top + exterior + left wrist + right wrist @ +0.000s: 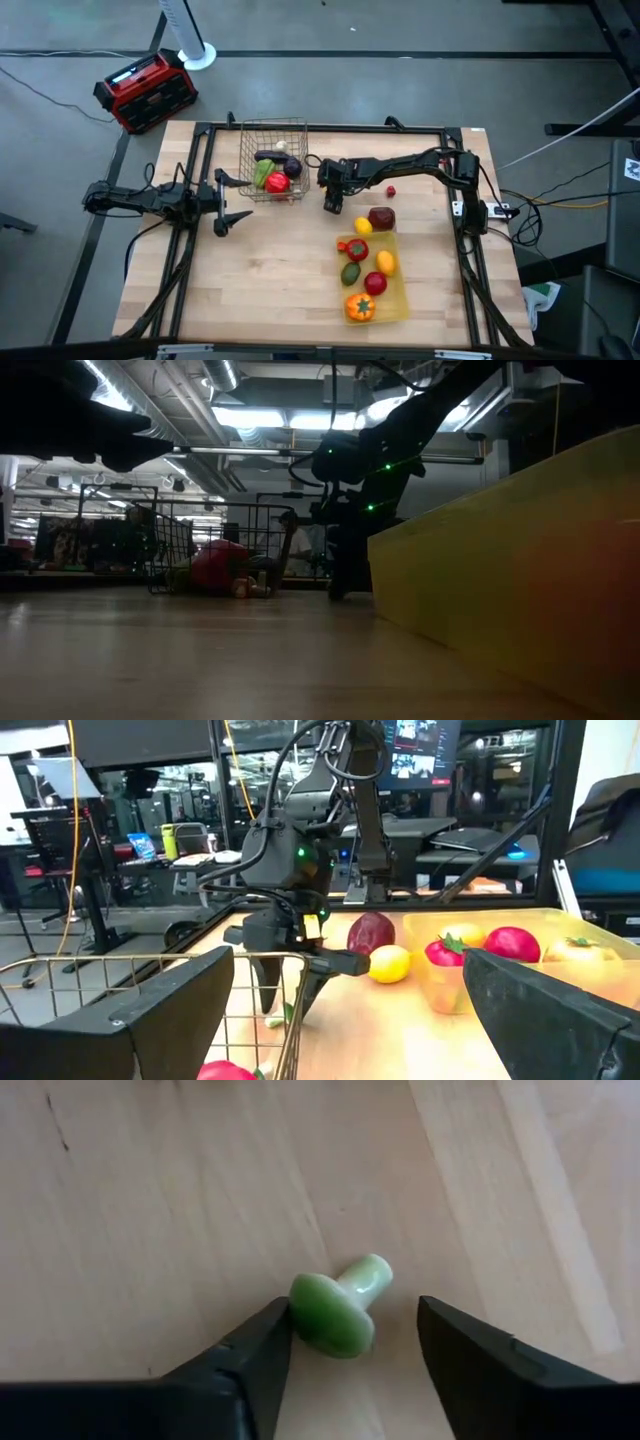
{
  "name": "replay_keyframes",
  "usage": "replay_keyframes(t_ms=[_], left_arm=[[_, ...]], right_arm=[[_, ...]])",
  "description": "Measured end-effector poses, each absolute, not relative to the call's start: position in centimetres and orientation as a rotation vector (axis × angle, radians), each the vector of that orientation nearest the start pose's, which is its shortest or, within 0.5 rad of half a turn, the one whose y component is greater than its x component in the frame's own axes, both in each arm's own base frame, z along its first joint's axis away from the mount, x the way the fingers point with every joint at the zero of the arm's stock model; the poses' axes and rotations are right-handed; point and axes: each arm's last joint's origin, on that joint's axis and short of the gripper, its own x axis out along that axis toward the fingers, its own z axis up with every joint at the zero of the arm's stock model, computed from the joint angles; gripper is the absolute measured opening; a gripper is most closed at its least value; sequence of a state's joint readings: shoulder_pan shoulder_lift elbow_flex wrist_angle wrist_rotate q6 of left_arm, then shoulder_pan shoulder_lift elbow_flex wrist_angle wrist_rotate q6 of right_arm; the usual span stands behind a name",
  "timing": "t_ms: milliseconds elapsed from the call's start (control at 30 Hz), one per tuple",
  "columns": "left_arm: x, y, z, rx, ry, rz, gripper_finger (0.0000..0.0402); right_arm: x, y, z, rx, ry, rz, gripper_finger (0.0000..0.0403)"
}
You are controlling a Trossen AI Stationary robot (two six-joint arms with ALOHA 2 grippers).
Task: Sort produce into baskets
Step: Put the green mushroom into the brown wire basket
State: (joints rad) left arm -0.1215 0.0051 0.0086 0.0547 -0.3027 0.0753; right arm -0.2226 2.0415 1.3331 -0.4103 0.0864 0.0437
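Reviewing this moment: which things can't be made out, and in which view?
- High view: the green mushroom-shaped piece is hidden under the right gripper.
- Low view: the yellow tray wall hides its produce.
- Right wrist view: unclear whether the fingers touch the piece.

Right gripper (333, 207): pointed down at centre, fingers (250, 1355) parted. Left gripper (228, 200): at nine o'clock, fingers spread wide.

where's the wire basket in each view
high: wire basket at the table's far side, left of centre, produce inside
low: left of centre, in the background
left wrist: its rim and wire side, at the bottom left
right wrist: not in it
shared landmark: the right gripper, beside the basket
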Motion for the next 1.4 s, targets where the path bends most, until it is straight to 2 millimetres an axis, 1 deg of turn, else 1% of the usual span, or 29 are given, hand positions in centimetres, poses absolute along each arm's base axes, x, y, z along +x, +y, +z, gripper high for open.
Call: replay_keyframes(t_ms=[100, 200, 400, 567, 800, 933, 1067, 1133, 1267, 1400], left_arm=[[9.6, -0.3, 17.1, 0.057, -0.050, 0.183, 0.0392], [9.6, -0.3, 17.1, 0.057, -0.050, 0.183, 0.0392], [9.6, -0.3, 17.1, 0.048, -0.051, 0.183, 0.0392], [9.6, -0.3, 17.1, 0.089, -0.047, 0.184, 0.0392], [9.6, -0.3, 17.1, 0.091, -0.047, 0.184, 0.0392], [9.6, -0.3, 17.1, 0.071, -0.049, 0.183, 0.0392], [9.6, -0.3, 17.1, 0.041, -0.051, 0.182, 0.0392], [9.6, -0.3, 17.1, 0.038, -0.052, 0.182, 0.0392], [9.6, -0.3, 17.1, 0.045, -0.051, 0.182, 0.0392], [9.6, -0.3, 17.1, 0.045, -0.051, 0.182, 0.0392]], right_arm=[[39.7, -9.2, 13.9, 0.114, 1.116, -0.299, 0.0181], [39.8, -9.3, 14.3, 0.083, 1.142, -0.290, 0.0156], [40.5, -9.5, 16.9, 0.067, 1.183, -0.277, 0.0114], [41.2, -9.6, 20.0, 0.068, 1.207, -0.274, 0.0098], [42.0, -9.8, 25.5, 0.065, 1.169, -0.276, 0.0106], [42.4, -9.9, 28.7, 0.055, 1.092, -0.289, 0.0106], [43.0, -10.1, 31.4, 0.047, 0.957, -0.298, 0.0106], [43.5, -10.2, 32.2, 0.044, 0.880, -0.299, 0.0106], [44.5, -10.3, 33.2, 0.048, 0.738, -0.279, 0.0106], [45.1, -10.3, 33.8, 0.053, 0.648, -0.250, 0.0106]])
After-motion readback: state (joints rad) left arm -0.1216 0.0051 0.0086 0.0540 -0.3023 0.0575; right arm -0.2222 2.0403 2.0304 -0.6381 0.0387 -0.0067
